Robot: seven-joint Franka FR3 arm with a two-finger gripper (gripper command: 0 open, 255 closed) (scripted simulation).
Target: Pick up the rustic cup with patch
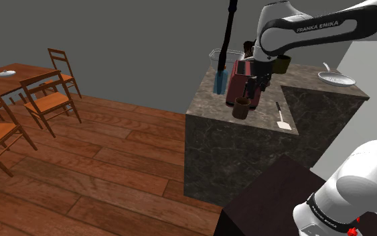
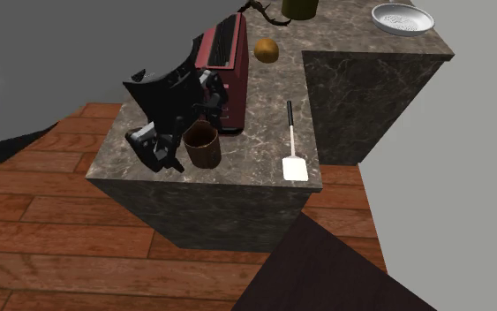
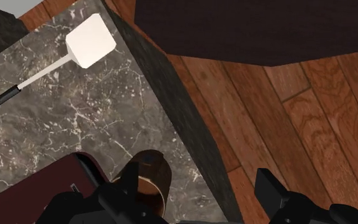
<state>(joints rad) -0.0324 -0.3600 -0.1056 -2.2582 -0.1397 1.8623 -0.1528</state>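
The pincer (image 3: 199, 186) gapes wide and empty, while the upright brown cup (image 2: 200, 146) on the bench (image 2: 259, 132), just beside the red toaster (image 2: 226, 62), lies off-centre, toward one finger.

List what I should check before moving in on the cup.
1. Open fingers: ok.
2. Upright cup: ok.
3. Gap of gripper around cup: not ok; cup sits by one finger, gap hangs past the counter edge.
4. Room between cup and toaster: little or none.
5. Path free of spatula: ok, it lies apart.
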